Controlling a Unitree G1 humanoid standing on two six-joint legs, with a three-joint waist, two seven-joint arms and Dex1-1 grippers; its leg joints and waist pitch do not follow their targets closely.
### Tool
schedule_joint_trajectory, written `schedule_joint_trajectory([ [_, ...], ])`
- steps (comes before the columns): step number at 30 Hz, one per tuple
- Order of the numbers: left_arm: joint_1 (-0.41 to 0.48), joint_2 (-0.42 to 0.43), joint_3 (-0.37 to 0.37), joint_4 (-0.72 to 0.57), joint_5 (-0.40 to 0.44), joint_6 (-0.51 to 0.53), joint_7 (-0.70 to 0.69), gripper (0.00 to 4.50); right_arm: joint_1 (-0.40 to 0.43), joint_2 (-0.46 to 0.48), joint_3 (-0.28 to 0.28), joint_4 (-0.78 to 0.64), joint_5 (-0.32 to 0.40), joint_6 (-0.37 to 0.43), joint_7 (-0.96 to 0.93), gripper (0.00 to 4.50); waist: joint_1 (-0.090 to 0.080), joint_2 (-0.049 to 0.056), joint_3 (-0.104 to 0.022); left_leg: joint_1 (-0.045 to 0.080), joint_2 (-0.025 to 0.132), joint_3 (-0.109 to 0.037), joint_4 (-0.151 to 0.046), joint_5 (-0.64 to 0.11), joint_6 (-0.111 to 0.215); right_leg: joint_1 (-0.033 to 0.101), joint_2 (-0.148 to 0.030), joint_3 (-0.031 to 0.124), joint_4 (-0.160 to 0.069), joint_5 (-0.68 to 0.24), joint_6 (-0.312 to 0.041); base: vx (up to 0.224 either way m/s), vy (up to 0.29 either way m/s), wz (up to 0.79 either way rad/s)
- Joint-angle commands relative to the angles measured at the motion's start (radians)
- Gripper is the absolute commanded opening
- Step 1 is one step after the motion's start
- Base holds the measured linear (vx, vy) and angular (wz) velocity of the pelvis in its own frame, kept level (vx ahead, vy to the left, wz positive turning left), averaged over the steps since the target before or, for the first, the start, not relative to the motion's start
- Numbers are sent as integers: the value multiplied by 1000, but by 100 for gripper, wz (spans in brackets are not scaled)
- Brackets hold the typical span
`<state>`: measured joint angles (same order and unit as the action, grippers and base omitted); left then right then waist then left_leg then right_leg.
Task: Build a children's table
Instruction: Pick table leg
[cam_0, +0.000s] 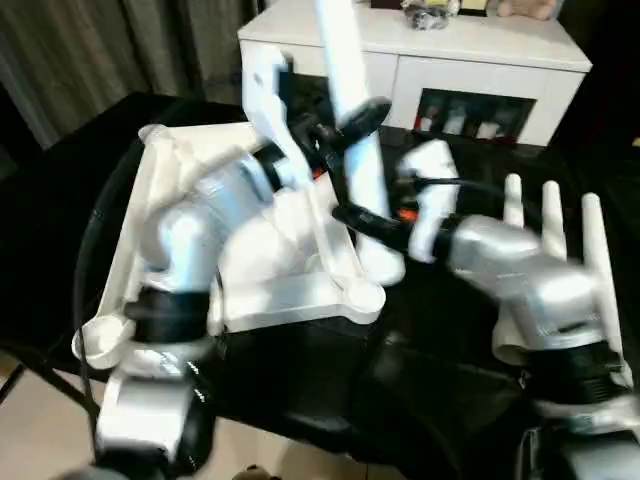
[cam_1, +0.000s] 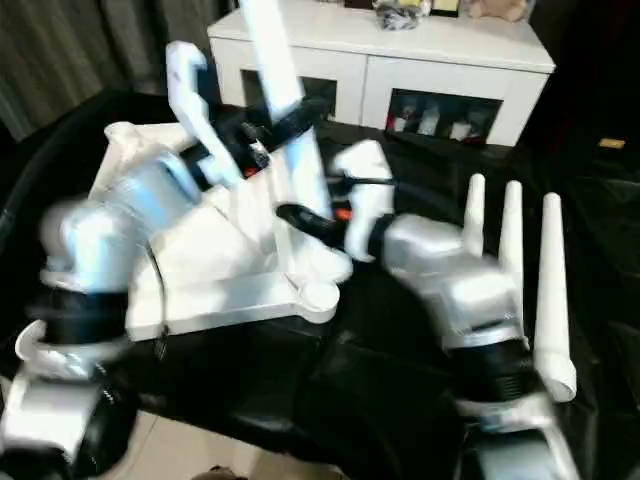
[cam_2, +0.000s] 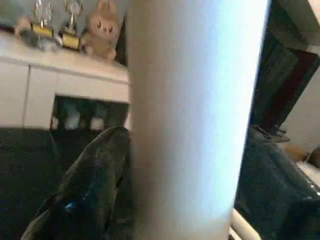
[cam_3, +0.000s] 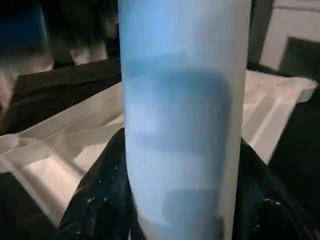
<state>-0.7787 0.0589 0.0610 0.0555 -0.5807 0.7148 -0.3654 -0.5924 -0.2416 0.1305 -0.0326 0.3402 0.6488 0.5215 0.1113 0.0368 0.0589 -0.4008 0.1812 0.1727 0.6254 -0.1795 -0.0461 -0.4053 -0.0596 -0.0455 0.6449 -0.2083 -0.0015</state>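
Observation:
The children's table top (cam_0: 290, 285) lies upside down on the black-draped surface, ribs up. One white leg (cam_0: 345, 60) stands nearly upright over the top's near right corner, by a round socket (cam_1: 318, 293). Whether its lower end sits in a socket I cannot tell. My left gripper (cam_0: 350, 125) is at the leg high up. My right gripper (cam_0: 370, 225) is lower down, shut on the leg, its black fingers (cam_3: 95, 200) pressed against both sides. In the left wrist view the leg (cam_2: 195, 120) stands very close in front.
Three more white legs (cam_1: 510, 260) lie side by side on the black cloth to the right, beyond my right forearm. A white cabinet (cam_0: 460, 60) with dark glass doors stands behind the work surface. Floor shows at the lower left.

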Motion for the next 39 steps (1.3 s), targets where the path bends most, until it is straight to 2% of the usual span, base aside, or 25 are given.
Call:
schedule_joint_trajectory([
  [1, -2, -3, -5, -23, 26, -13, 32, 370, -19, 4, 11, -9, -31, -33, -30, 185, -3, -16, -77, 22, 39, -14, -70, -98, -12, 54, -73, 45, -75, -52, -199, 0, 0, 0],
  [5, 5, -13, -8, -18, 50, -17, 70, 370, -25, 27, 22, -2, -56, -52, -60, 185, -4, -15, -76, 23, 38, -15, -72, -116, -15, 54, -73, 46, -77, -75, -186, 0, 0, 0],
  [6, 6, -13, -10, -15, 58, -18, 76, 342, -26, 31, 21, 0, -58, -55, -65, 185, -4, -16, -76, 22, 38, -15, -72, -109, -15, 55, -73, 46, -76, -68, -184, 0, 0, 0],
  [9, 6, -28, 11, -3, 80, -43, 126, 335, -33, 46, 17, 15, -80, -76, -92, 185, -4, -16, -77, 21, 38, -15, -71, -103, -16, 54, -73, 46, -75, -46, -183, 0, 0, 0],
  [11, 8, -36, 24, -5, 86, -59, 152, 303, -37, 55, 14, 24, -92, -88, -109, 185, -4, -17, -77, 21, 37, -15, -71, -103, -15, 55, -73, 46, -74, -43, -186, 0, 0, 0],
  [15, 9, -40, 28, -8, 88, -61, 161, 283, -38, 60, 14, 30, -101, -96, -114, 185, -5, -17, -77, 20, 36, -15, -70, -103, -11, 55, -72, 46, -75, -45, -186, 0, 0, 0],
  [19, 10, -42, 31, -11, 82, -59, 157, 240, -42, 65, 9, 37, -110, -111, -127, 185, -6, -15, -77, 22, 37, -15, -71, -107, -13, 54, -72, 46, -75, -50, -182, 0, 0, 0],
  [21, 11, -44, 35, -22, 63, -48, 143, 230, -46, 70, -4, 43, -102, -128, -118, 241, -5, -15, -77, 22, 37, -14, -70, -114, -15, 53, -73, 46, -76, -55, -185, 0, 0, 0],
  [22, 10, -42, 34, -29, 53, -38, 133, 207, -47, 72, -17, 44, -80, -122, -103, 255, -6, -14, -76, 21, 37, -14, -71, -116, -14, 54, -73, 46, -75, -55, -186, 0, 0, 0],
  [23, 9, -39, 33, -32, 46, -32, 127, 201, -48, 74, -25, 44, -64, -115, -90, 257, -7, -15, -77, 22, 37, -14, -71, -115, -12, 53, -71, 46, -75, -48, -184, 0, 0, 0],
  [24, 9, -39, 33, -32, 46, -32, 127, 194, -48, 74, -25, 44, -64, -115, -90, 282, -7, -15, -76, 22, 37, -14, -71, -115, -11, 54, -71, 46, -74, -46, -184, 0, 0, 0],
  [25, 9, -39, 33, -32, 46, -32, 127, 194, -48, 74, -25, 44, -64, -115, -90, 282, -7, -15, -77, 22, 36, -15, -70, -112, -10, 55, -71, 45, -74, -44, -184, 0, 0, 0],
  [26, 3, -5, 10, -52, 15, 10, 59, 189, -50, 34, -57, 27, 9, -58, 4, 294, -8, -16, -76, 21, 36, -14, -71, -116, -5, 55, -71, 45, -75, -46, -186, 0, 0, 0],
  [27, 3, -5, 10, -52, 15, 10, 59, 186, -50, 34, -57, 27, 9, -58, 4, 300, -4, -14, -78, 24, 37, -15, -70, -116, 1, 56, -72, 46, -73, -47, -186, 0, 0, 0],
  [29, -1, 42, -21, -69, -17, 57, -33, 185, -58, -20, -84, 25, 62, -9, 85, 314, -2, -13, -78, 24, 37, -14, -69, -106, 4, 55, -70, 45, -71, -36, -192, 0, 0, 0],
  [31, -3, 55, -28, -73, -24, 67, -57, 185, -61, -37, -89, 24, 76, 4, 109, 338, -2, -12, -77, 22, 37, -14, -68, -94, 8, 54, -70, 45, -70, -19, -202, 0, 0, 0],
  [33, -12, 75, -32, -77, -48, 94, -98, 185, -63, -79, -101, 18, 117, 50, 168, 345, -1, -13, -78, 24, 37, -13, -66, -95, 10, 56, -70, 45, -69, -19, -210, 0, 0, 0],
  [34, -17, 85, -34, -79, -58, 101, -119, 185, -62, -99, -104, 13, 131, 63, 194, 364, 1, -13, -77, 22, 36, -13, -66, -97, 10, 57, -71, 45, -70, -26, -214, 0, 0, 0],
  [35, -28, 92, -27, -77, -74, 110, -139, 185, -59, -126, -106, 7, 148, 84, 229, 364, 1, -11, -78, 22, 37, -13, -66, -98, 8, 56, -71, 44, -70, -30, -216, 0, 0, 0],
  [36, -29, 93, -27, -77, -75, 111, -140, 185, -59, -127, -107, 7, 149, 86, 230, 384, 0, -12, -78, 23, 37, -13, -66, -99, 9, 57, -70, 44, -71, -29, -217, 0, 0, 0],
  [39, -49, 100, -2, -73, -126, 137, -179, 185, -55, -176, -106, -4, 183, 126, 288, 397, 2, -14, -78, 21, 35, -12, -65, -91, 13, 60, -71, 44, -71, -28, -222, 0, 0, 0],
])
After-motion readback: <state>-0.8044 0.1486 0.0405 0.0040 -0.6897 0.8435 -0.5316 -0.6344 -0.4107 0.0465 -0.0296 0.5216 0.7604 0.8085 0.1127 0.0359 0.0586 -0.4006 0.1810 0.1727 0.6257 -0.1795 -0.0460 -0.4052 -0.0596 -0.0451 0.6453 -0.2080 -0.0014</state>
